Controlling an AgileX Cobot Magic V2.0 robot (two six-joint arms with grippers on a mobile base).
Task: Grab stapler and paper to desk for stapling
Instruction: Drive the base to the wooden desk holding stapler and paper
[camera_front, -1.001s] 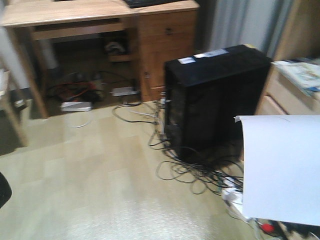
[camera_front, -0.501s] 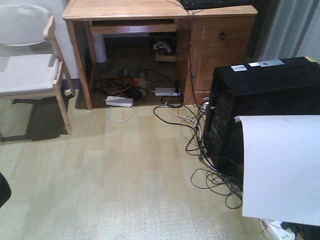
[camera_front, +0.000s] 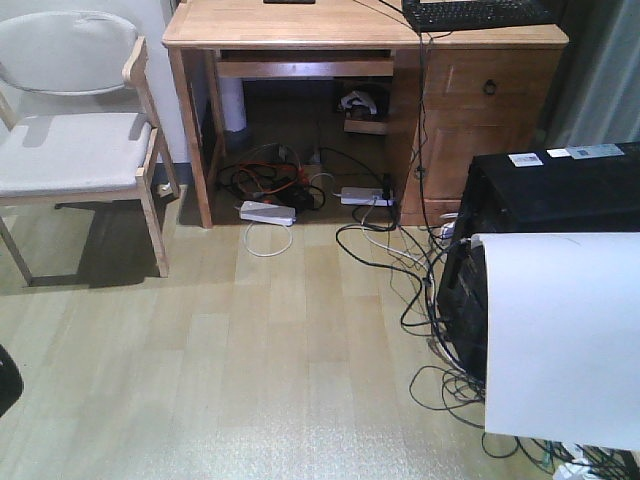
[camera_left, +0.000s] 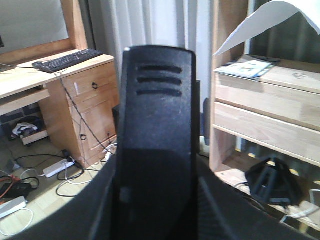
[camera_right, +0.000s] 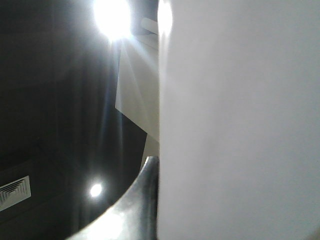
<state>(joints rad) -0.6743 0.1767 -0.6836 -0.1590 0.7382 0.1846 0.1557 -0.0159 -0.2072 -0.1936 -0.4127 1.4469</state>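
Desk (camera_front: 300, 25) shifts right, nearer | paper (camera_front: 560, 340) rides high, clear of cables (camera_front: 400, 250) | stapler (camera_left: 155, 150) carried too | left claw, right claw: cannot tell grip

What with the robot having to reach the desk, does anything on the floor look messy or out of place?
Yes. Loose cables sprawl in tangled loops across the floor beside the black computer tower, and a white power strip lies by more wires at the foot of the desk. The paper curls over at its top.

keyboard (camera_front: 478, 13) on desk (camera_front: 290, 25) | chair (camera_front: 70, 150) left of desk | paper (camera_front: 565, 340) before tower (camera_front: 540, 195)
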